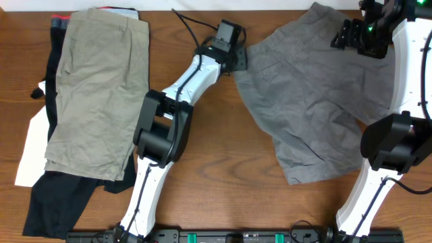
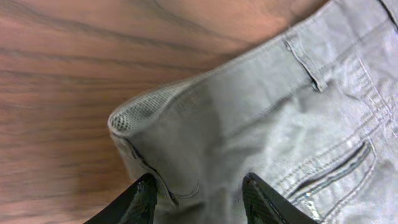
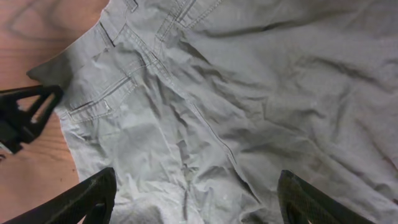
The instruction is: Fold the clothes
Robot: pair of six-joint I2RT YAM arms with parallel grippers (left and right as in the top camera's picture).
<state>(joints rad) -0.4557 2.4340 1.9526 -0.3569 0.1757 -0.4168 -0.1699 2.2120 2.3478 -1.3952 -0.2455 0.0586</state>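
The clothes, wrinkled grey shorts (image 1: pixel 317 101), lie spread on the right half of the table, waistband toward the left. My left gripper (image 1: pixel 236 57) is at the waistband's left corner. In the left wrist view its jaws (image 2: pixel 199 193) straddle the folded waistband corner (image 2: pixel 155 124). They stand partly apart, with cloth between them that is not pinched flat. My right gripper (image 1: pixel 351 34) hovers over the shorts' far right part. In the right wrist view it (image 3: pixel 196 193) stands wide open above the crumpled seam of the shorts (image 3: pixel 249 93), holding nothing.
A pile at the left holds khaki-tan shorts (image 1: pixel 98 94) over a black garment (image 1: pixel 54 202) and a white one (image 1: pixel 30 148). Bare wood table (image 1: pixel 223 169) lies between the pile and the grey shorts. The left arm's black cable (image 1: pixel 192 27) runs toward the back edge.
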